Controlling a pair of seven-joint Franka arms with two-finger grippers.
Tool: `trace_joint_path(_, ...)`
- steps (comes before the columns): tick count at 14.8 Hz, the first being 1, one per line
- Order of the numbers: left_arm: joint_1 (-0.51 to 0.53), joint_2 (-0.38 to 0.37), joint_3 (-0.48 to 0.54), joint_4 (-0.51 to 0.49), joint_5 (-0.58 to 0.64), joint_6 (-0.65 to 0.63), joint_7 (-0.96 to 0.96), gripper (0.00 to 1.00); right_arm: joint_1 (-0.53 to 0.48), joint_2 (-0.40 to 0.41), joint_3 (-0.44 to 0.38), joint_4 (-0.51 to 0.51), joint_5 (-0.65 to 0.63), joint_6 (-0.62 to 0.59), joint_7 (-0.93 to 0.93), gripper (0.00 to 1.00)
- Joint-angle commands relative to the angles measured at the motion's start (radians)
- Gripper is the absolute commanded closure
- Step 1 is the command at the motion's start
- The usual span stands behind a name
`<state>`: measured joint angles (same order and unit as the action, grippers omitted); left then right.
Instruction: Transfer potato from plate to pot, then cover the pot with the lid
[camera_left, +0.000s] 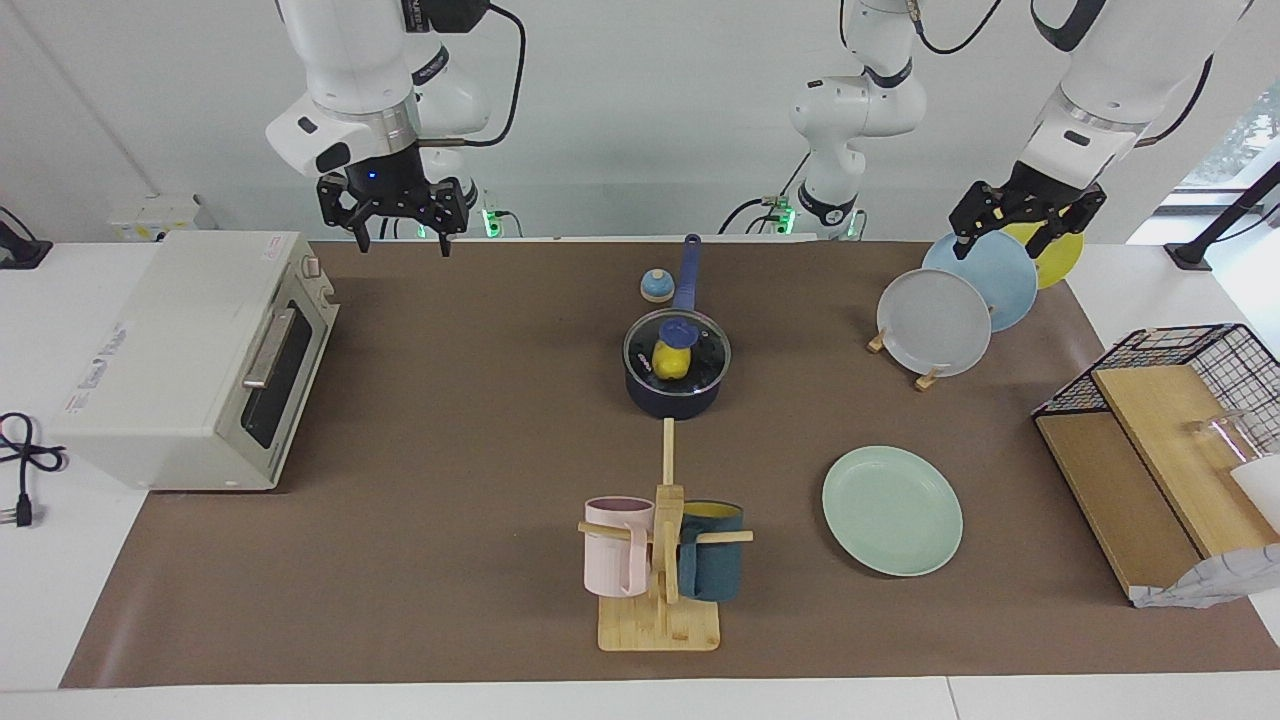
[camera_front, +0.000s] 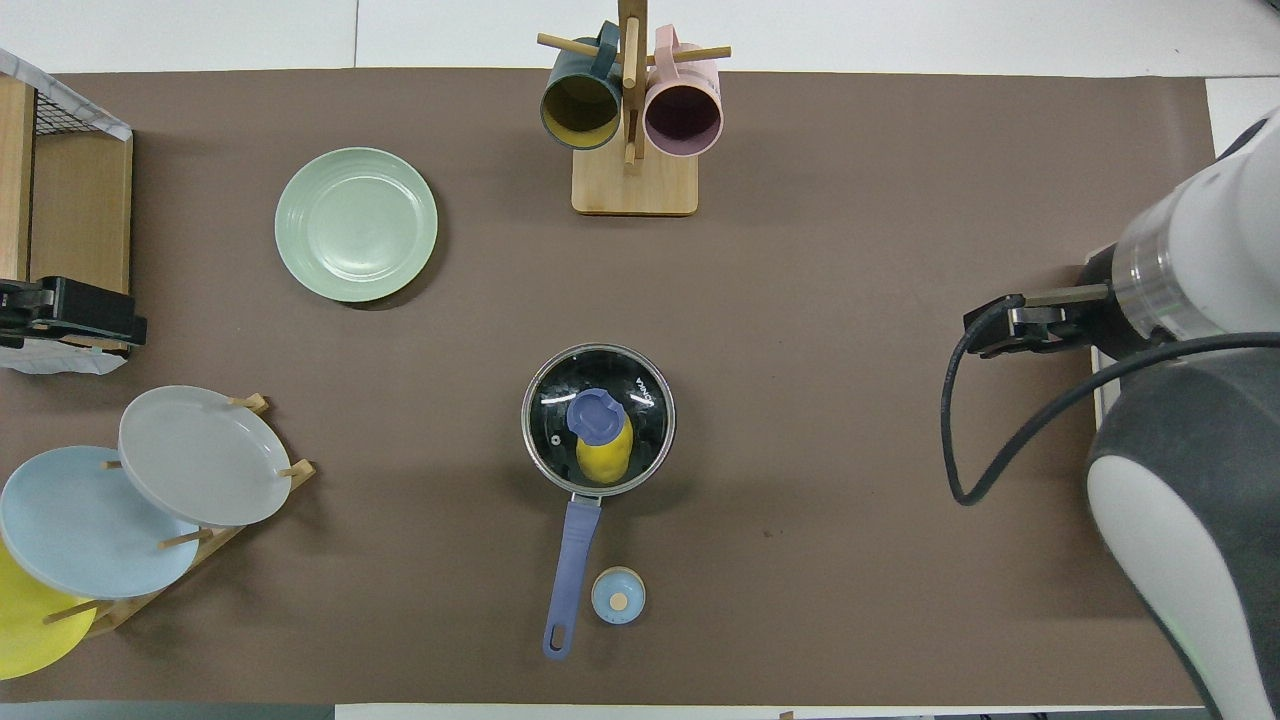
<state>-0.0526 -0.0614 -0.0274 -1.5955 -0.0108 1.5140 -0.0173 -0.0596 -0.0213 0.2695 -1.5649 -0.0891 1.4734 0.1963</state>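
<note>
The dark navy pot (camera_left: 675, 392) stands mid-table, its blue handle (camera_front: 568, 570) pointing toward the robots. The glass lid (camera_left: 700, 352) with its blue knob (camera_front: 594, 415) sits on the pot. Through the glass I see the yellow potato (camera_left: 668, 362) inside. The mint-green plate (camera_left: 892, 510) lies bare, farther from the robots and toward the left arm's end. My right gripper (camera_left: 400, 238) hangs open and holds nothing, raised over the table edge by the toaster oven. My left gripper (camera_left: 1005, 240) waits open above the plate rack.
A toaster oven (camera_left: 190, 360) fills the right arm's end. A wooden mug rack (camera_left: 660, 560) with a pink and a teal mug stands farther out than the pot. A small bell (camera_left: 656, 286) sits beside the pot handle. Upright plates (camera_left: 935, 320) and a wire basket (camera_left: 1160, 350) occupy the left arm's end.
</note>
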Motion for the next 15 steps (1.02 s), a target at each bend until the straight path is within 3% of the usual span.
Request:
trace_joint_path(1,0.007,-0.023,-0.003,-0.024,0.02,0.011,0.01,0.0,0.065,-0.015,-0.114,-0.026,0.023,0.01,-0.06,0.0)
trace_joint_path(2,0.007,-0.023,-0.003,-0.024,0.02,0.012,0.008,0.0,0.088,-0.014,-0.168,-0.03,0.028,0.024,-0.063,0.0)
trace_joint_path(6,0.011,-0.024,-0.003,-0.027,0.02,0.014,0.008,0.0,0.095,-0.014,-0.211,-0.047,0.042,0.041,-0.119,0.0)
trace_joint_path(8,0.01,-0.024,-0.003,-0.027,0.02,0.012,0.002,0.0,0.093,-0.035,-0.272,-0.095,0.046,0.042,-0.165,0.0)
trace_joint_path(15,0.011,-0.024,-0.003,-0.027,0.02,0.021,-0.001,0.0,0.086,-0.04,-0.283,-0.104,0.046,0.051,-0.166,0.0)
